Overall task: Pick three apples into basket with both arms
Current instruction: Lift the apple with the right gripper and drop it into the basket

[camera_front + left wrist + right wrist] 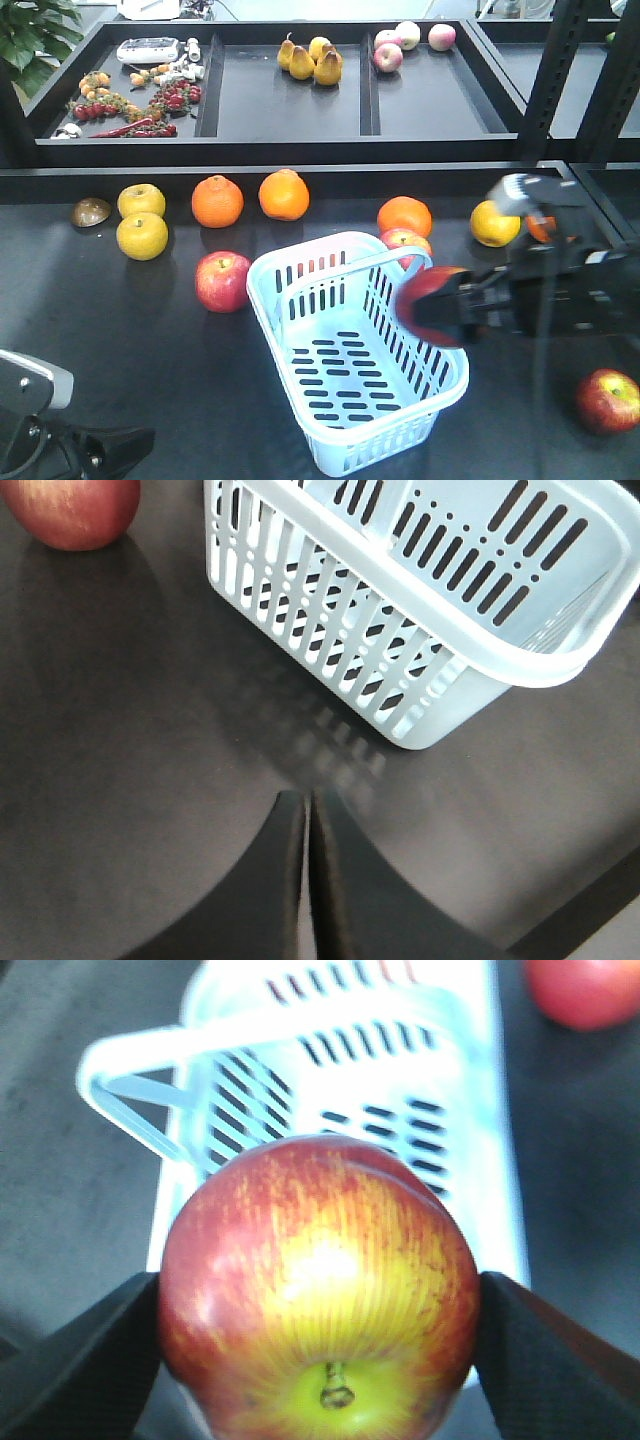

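The light blue basket (300,250) stands in the middle of the dark table. My right gripper (430,305) is shut on a red and yellow apple (432,292), held above the basket's right rim. In the right wrist view this apple (320,1290) fills the space between the gripper's (318,1290) two fingers, stem toward the camera, with the basket (300,1015) below. A second apple (222,282) lies left of the basket, a third apple (607,400) at front right, and another (405,242) behind the handle. My left gripper (305,798) is shut and empty, low at front left (130,440).
Three oranges (284,194) and yellow fruits (142,236) lie along the back of the table. A raised black tray (290,100) behind holds pears, peaches and small items. A black frame post (555,70) stands at the right.
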Tool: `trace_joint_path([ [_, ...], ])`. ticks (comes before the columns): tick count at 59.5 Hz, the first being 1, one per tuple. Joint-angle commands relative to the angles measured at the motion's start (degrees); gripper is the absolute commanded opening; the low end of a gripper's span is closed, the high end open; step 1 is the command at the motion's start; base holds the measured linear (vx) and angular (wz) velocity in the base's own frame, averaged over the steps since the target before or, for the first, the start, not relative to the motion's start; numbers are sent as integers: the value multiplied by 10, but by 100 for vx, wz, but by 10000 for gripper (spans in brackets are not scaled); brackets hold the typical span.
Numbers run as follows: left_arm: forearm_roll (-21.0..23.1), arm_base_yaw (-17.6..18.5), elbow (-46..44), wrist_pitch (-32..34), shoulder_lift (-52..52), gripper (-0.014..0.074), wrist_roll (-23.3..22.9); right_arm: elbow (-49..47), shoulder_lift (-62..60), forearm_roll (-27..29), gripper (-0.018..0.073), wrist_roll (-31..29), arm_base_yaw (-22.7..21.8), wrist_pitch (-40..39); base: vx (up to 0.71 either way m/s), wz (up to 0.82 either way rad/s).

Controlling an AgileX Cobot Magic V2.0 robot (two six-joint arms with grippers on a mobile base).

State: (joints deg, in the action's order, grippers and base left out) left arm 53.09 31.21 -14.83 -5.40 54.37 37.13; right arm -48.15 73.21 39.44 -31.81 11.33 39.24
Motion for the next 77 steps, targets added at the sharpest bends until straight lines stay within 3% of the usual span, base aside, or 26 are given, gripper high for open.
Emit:
trace_joint_path([
  [1,8,3,-9,25,-5,-6,-7,-16,31,22,66,-11,38,-67,0,0],
  [8,8,3,-9,21,-5,-6,-7,-29,80,23,200,-17,48,-74,0,0],
  [22,8,3,-9,17,-5,-6,-7,-50,108,21,624,-33,46,-65,0,0],
  [28,8,3,-9,17,-5,-6,-7,-50,108,15,707,-34,46,-66,0,0],
  [32,8,3,-9,17,-5,-6,-7,-50,108,14,714,-36,46,-67,0,0],
  [45,7,3,-9,25,-5,-6,-7,-60,103,10,613,-38,46,-37,0,0],
  [52,7,3,-9,25,-5,-6,-7,-61,85,-41,454,-20,45,-10,0,0],
  [64,7,3,-9,25,-5,-6,-7,-61,27,-234,-19,126,45,24,0,0],
  [77,8,3,-9,25,-5,-6,-7,-61,-11,-536,-8,381,42,56,0,0],
])
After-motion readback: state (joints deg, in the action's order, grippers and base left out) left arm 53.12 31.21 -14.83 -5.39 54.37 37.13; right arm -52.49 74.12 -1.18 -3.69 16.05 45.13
